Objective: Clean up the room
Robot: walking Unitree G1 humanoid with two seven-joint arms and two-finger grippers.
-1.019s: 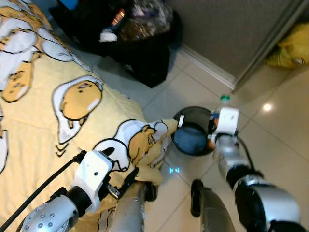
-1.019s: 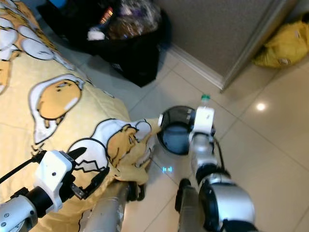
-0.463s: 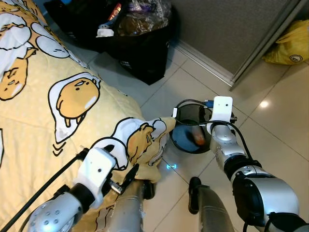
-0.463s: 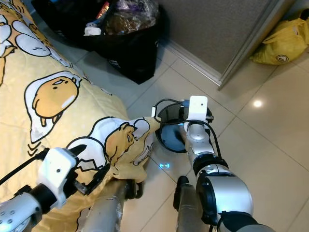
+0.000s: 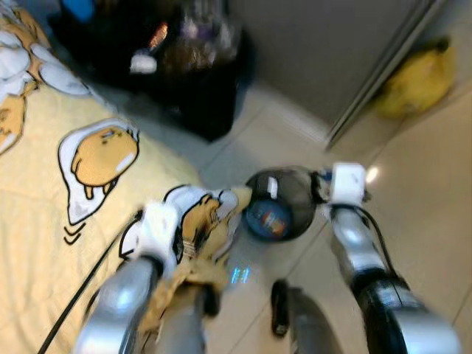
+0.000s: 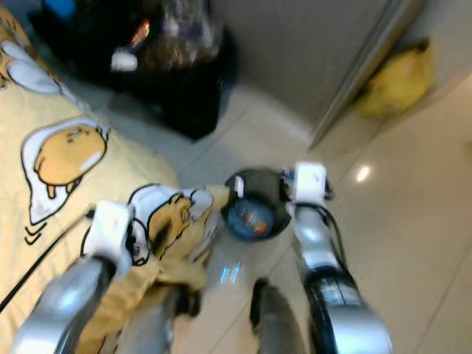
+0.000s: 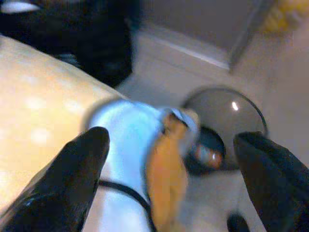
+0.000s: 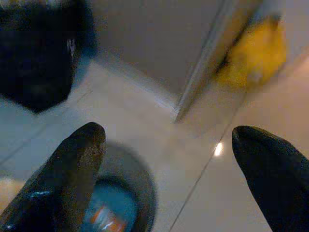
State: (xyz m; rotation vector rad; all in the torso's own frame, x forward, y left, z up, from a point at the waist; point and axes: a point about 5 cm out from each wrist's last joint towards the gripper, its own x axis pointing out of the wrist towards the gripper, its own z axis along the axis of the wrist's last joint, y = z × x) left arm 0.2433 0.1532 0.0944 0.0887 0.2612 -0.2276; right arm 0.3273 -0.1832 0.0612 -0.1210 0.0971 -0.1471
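Left eye view, blurred: small round dark bin (image 5: pixel 284 193) sits on the pale tiled floor (image 5: pixel 435 221) at frame centre, with a blue-and-orange bottle (image 5: pixel 269 216) lying inside it. Right arm reaches in from 5 o'clock, its white wrist block just at the bin's 3 o'clock rim. Left arm comes up from 7 o'clock over the hanging corner of the yellow cartoon-egg bedspread (image 5: pixel 96 158). A full black rubbish bag (image 5: pixel 188 66) stands at 11 o'clock, a yellow bag (image 5: pixel 417 77) at 2 o'clock past the door frame. Right eye view: same layout, bin (image 6: pixel 254 198) centre, bottle (image 6: pixel 249 215) inside, bedspread corner touching or just beside the bin's 9 o'clock rim, too blurred to tell which. Left wrist view: left gripper (image 7: pixel 174 169) is released, fingers (image 7: pixel 72 179) wide apart, nothing between them; bedspread corner and bin (image 7: pixel 227 121) lie beyond, the bottle a small orange blur in the bin. Right wrist view: right gripper (image 8: pixel 169 169) is released, fingers (image 8: pixel 67 174) spread wide and empty, poised just right of the bin (image 8: pixel 135 193); bottle (image 8: pixel 104 220) shows at the bin bottom, yellow bag (image 8: pixel 256 53) at 1 o'clock.
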